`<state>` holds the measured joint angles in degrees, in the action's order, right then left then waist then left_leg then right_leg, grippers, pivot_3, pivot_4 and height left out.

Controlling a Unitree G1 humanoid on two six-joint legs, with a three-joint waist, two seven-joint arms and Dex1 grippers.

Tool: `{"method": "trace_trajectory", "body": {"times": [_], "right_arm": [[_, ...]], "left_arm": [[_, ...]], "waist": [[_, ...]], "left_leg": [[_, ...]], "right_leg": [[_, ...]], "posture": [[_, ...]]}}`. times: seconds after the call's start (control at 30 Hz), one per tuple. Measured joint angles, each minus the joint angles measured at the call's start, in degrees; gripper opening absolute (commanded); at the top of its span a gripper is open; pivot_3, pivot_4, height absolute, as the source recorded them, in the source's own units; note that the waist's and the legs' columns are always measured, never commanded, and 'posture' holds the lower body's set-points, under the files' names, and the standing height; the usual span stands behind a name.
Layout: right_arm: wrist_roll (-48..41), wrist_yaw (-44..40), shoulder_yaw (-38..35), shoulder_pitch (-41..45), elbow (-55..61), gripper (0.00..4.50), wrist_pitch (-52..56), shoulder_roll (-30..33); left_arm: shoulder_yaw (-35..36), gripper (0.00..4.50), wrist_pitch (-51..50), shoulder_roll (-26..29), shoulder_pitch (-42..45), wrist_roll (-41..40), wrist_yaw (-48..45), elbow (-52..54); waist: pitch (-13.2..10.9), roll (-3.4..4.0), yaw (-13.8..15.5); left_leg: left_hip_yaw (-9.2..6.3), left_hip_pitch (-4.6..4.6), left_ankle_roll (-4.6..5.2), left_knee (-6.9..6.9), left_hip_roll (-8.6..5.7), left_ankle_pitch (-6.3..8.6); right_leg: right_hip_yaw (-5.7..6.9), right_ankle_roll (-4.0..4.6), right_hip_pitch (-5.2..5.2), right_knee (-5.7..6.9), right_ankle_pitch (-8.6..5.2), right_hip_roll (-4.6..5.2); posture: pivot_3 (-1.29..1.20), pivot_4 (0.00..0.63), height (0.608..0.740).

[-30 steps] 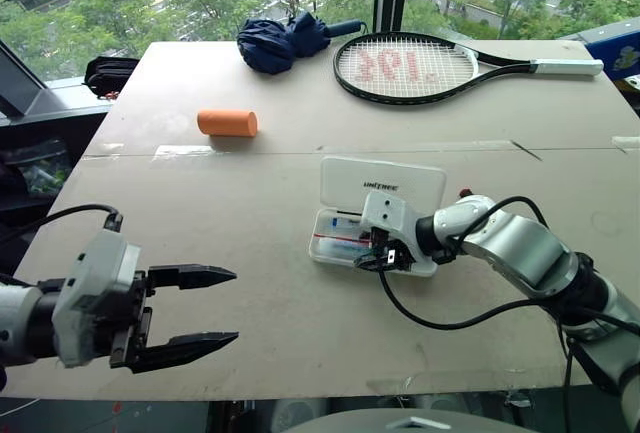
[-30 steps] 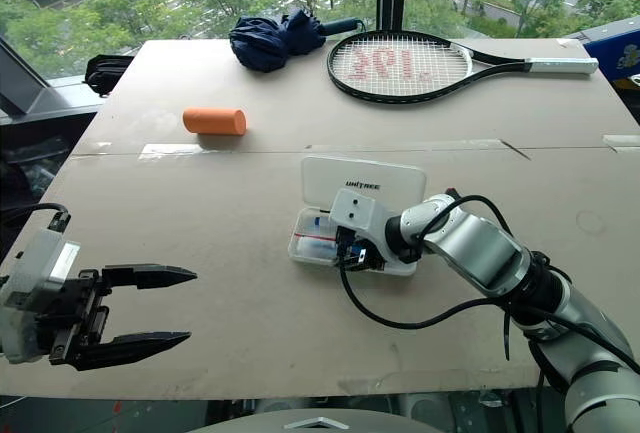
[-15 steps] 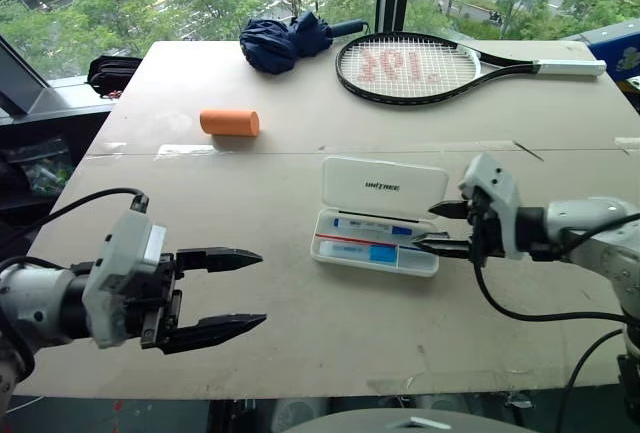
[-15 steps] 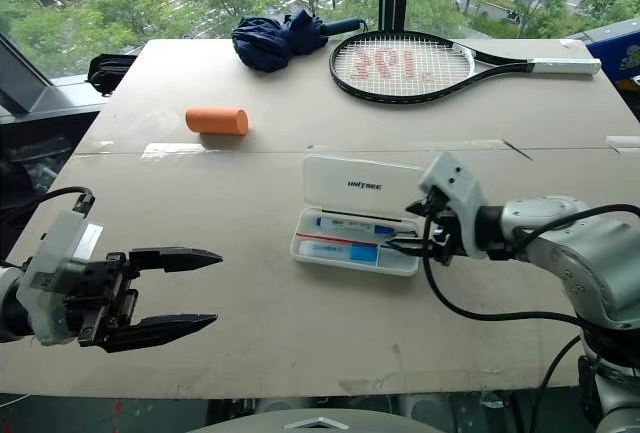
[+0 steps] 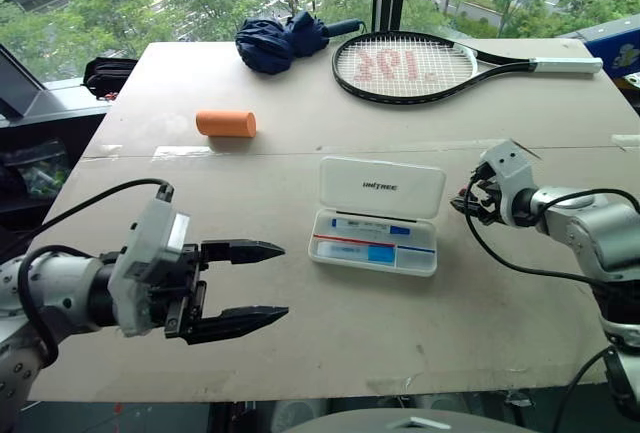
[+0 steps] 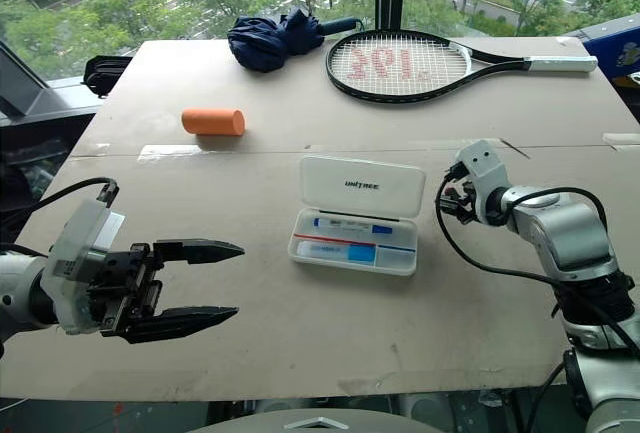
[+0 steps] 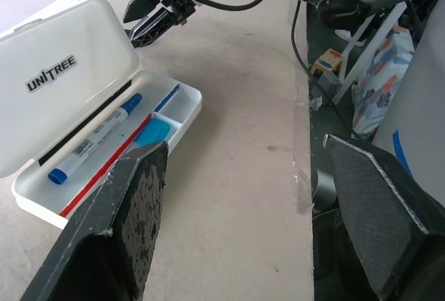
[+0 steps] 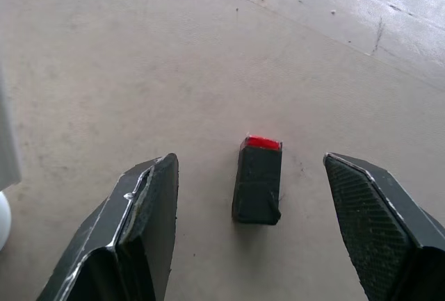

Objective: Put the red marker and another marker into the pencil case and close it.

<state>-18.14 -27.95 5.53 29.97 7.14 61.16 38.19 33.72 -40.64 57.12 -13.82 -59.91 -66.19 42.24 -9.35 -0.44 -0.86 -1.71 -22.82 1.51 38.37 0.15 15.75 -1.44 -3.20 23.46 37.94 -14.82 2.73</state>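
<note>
Open pencil case mid-table, both claws empty.

The left gripper hovers spread wide, holding nothing. The pencil case lies with its lid back; a blue-capped marker and a thicker light-blue marker sit in its tray. Right of it, the right gripper is spread above a small black, red-tipped piece.

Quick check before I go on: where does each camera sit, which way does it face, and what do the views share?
Left and right eye views: on the head, looking forward and down over the table; both arms show, left tool and right tool.
Left wrist view: on the left wrist, facing the open pencil case, the right tool beyond it.
Right wrist view: on the right wrist, facing down at a small black block with a red end between its open fingers.
Shared: the pencil case shows in the head and left wrist views.
</note>
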Motion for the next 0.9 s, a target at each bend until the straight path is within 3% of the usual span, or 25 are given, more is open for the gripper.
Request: {"method": "trace_trajectory", "body": {"times": [0.03, 0.2, 0.23, 0.37, 0.43, 0.6, 0.73, 0.9], "right_arm": [[0.26, -0.39, 0.43, 0.49, -1.43, 2.60, -0.51, -0.02], [0.38, -3.20, 0.77, 0.49, -2.23, 0.23, -1.85, 0.67], [0.36, -3.61, 0.76, 0.07, -1.60, 0.05, -1.85, 1.19], [-2.62, -8.74, -0.05, -3.85, 4.54, 0.05, -1.33, 5.37], [-7.75, -15.51, -1.31, -7.50, 13.77, 0.05, -1.49, 9.15], [-13.36, -21.22, 3.19, -5.91, 27.87, 0.05, -2.57, 8.82], [-10.71, -19.83, 10.59, -2.35, 25.96, 0.05, -3.14, 5.73], [-6.74, -21.29, 15.50, -1.59, 22.11, 0.05, -6.44, 6.99]], "left_arm": [[0.11, 3.65, -0.02, 0.00, 0.00, -0.17, 0.22, 0.11], [2.20, 3.65, -0.04, -0.32, -2.38, -0.86, 1.22, 1.83], [2.22, 3.65, -0.01, -0.50, -2.86, -0.86, 1.28, 2.01], [2.73, 3.65, 0.55, -1.02, -4.58, -0.35, 1.08, 2.10], [3.12, 3.65, 1.48, -1.15, -5.56, 0.77, 0.04, 1.91], [2.98, 3.65, 3.93, -1.18, -7.39, 4.34, -3.66, 0.34], [2.87, 3.65, 5.13, -1.24, -8.11, 5.87, -5.44, -0.47], [3.59, 3.65, 6.29, -1.53, -10.29, 6.97, -7.47, -0.61]], "waist": [[0.00, 0.00, 0.01], [0.00, 0.01, 0.09], [-0.01, 0.01, 0.18], [-0.04, 0.07, 0.24], [-0.07, 0.10, 0.22], [-0.06, 0.08, -0.52], [-0.06, 0.07, 0.07], [-0.07, 0.06, 0.27]], "left_leg": [[0.00, -0.01, 0.00, 0.00, 0.00, 0.00], [0.00, -0.01, 0.00, 0.00, 0.00, 0.00], [-0.02, -0.01, 0.00, 0.00, 0.00, 0.00], [-0.01, -0.02, 0.01, 0.00, -0.01, 0.00], [-0.05, -0.02, 0.01, -0.01, 0.02, 0.01], [-0.06, 0.10, 0.02, 0.00, 0.15, 0.01], [-0.06, 0.05, 0.00, 0.04, 0.10, 0.00], [-0.03, -0.04, -0.01, 0.03, -0.01, 0.00]], "right_leg": [[0.00, 0.00, 0.00, 0.00, 0.00, 0.00], [0.00, 0.00, 0.00, 0.00, 0.00, 0.02], [0.01, 0.00, 0.00, 0.00, 0.00, 0.02], [0.01, 0.00, 0.00, -0.01, 0.00, 0.03], [0.05, -0.01, 0.00, -0.02, 0.00, 0.01], [0.03, 0.02, -0.02, 0.03, -0.01, -0.19], [0.04, 0.02, -0.02, 0.01, -0.01, -0.14], [0.06, 0.01, -0.01, -0.08, 0.00, 0.07]], "posture": [[0.00, 0.150, 0.730], [0.00, 0.150, 0.730], [0.00, 0.150, 0.730], [0.00, 0.150, 0.730], [0.00, 0.150, 0.730], [0.00, 0.150, 0.730], [0.00, 0.150, 0.730], [0.00, 0.150, 0.730]]}}
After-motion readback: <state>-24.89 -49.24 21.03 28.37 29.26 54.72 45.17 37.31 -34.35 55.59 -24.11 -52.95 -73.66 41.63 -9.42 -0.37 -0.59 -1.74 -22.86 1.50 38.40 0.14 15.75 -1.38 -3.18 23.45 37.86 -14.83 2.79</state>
